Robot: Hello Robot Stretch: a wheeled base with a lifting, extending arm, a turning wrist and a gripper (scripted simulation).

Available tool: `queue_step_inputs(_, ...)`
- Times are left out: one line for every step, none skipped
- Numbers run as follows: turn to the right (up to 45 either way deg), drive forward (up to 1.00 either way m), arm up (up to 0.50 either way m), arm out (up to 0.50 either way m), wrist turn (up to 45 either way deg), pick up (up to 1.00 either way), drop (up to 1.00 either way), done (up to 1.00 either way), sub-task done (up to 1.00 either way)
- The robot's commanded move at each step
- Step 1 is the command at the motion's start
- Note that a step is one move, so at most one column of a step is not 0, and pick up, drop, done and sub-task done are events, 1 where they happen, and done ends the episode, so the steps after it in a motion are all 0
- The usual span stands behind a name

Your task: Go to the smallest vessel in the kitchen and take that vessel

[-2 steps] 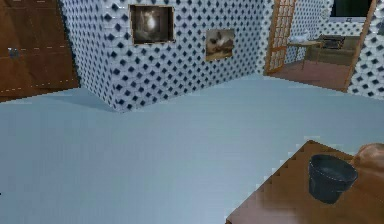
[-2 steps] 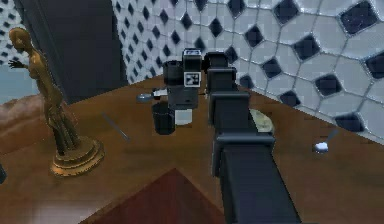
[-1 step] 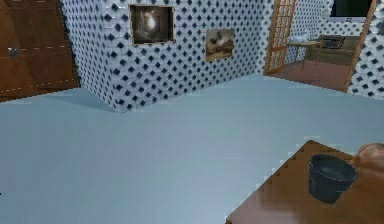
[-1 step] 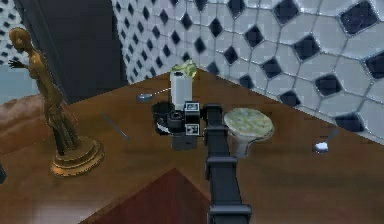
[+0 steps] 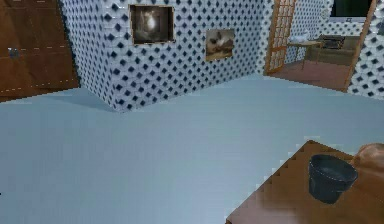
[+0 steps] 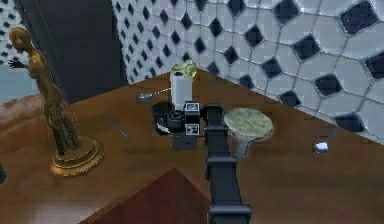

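Observation:
My arm [image 6: 225, 180] rises from the bottom edge over a brown wooden table [image 6: 300, 185]. At its far end stand the white marked squares, with the gripper [image 6: 160, 118] just left of them. Right behind the gripper stands a white upright cylinder [image 6: 181, 88] with a greenish lump on top. I cannot tell whether the gripper holds anything. A round pale-green dish [image 6: 248, 123] sits on the table just right of the arm. In the forward view a dark round vessel [image 5: 332, 177] stands on a wooden table corner [image 5: 290, 195] at the bottom right.
A bronze statue [image 6: 55, 110] stands on the table at the left. Small metal utensils [image 6: 322, 147] lie near the wall side. A diamond-patterned wall [image 6: 300, 50] lies beyond the table. Ahead there is blue-grey floor [image 5: 150, 150], two wall pictures [image 5: 152, 24], a wooden door [image 5: 35, 50] and a doorway [image 5: 320, 50].

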Motion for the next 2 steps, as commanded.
queue_step_inputs(0.0, 0.00, 0.10, 0.00, 0.0, 0.00, 0.00, 0.00, 0.00)
queue_step_inputs(0.0, 0.00, 0.00, 0.00, 0.0, 0.00, 0.00, 1.00, 0.00)
